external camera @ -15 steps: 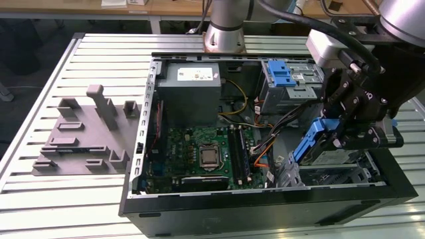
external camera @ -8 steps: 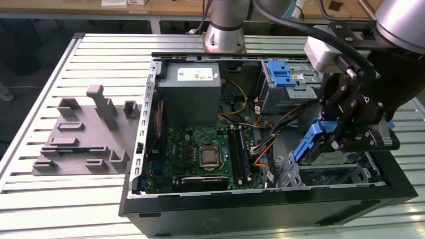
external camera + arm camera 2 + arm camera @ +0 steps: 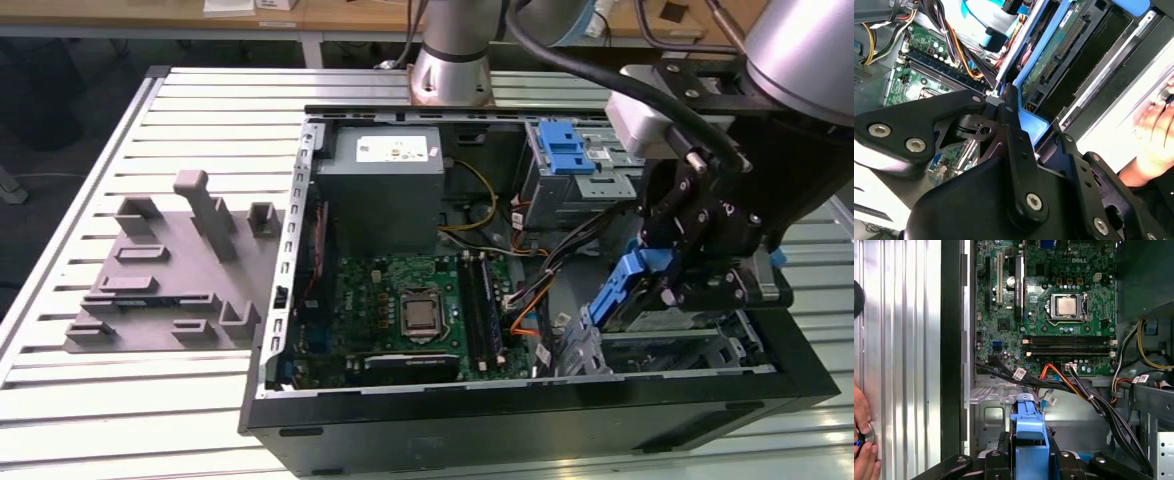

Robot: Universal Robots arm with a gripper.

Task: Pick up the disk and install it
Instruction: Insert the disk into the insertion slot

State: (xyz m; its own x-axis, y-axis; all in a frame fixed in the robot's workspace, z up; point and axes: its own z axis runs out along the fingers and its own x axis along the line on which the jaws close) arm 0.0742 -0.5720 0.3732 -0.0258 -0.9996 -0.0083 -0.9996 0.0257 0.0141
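Observation:
The disk point(image 3: 625, 290), edged by a blue plastic frame, stands on edge over the drive bay at the open computer case's corner, on the exterior view's right. My gripper point(image 3: 678, 285) is shut on it from above. In the first wrist view the disk's blue frame point(image 3: 1029, 437) sticks out between my dark fingers point(image 3: 1003, 446). The second wrist view shows the disk's green circuit-board underside point(image 3: 1054, 65) slanting into the bay past my gripper point(image 3: 1013, 117).
Inside the open black case point(image 3: 534, 410) lie a green motherboard point(image 3: 414, 305), a grey metal box point(image 3: 387, 180), a blue latch point(image 3: 567, 150) and bundled cables point(image 3: 1094, 395). A grey fixture point(image 3: 174, 270) sits on the slatted table. A person's hand point(image 3: 861, 440) rests beside the case.

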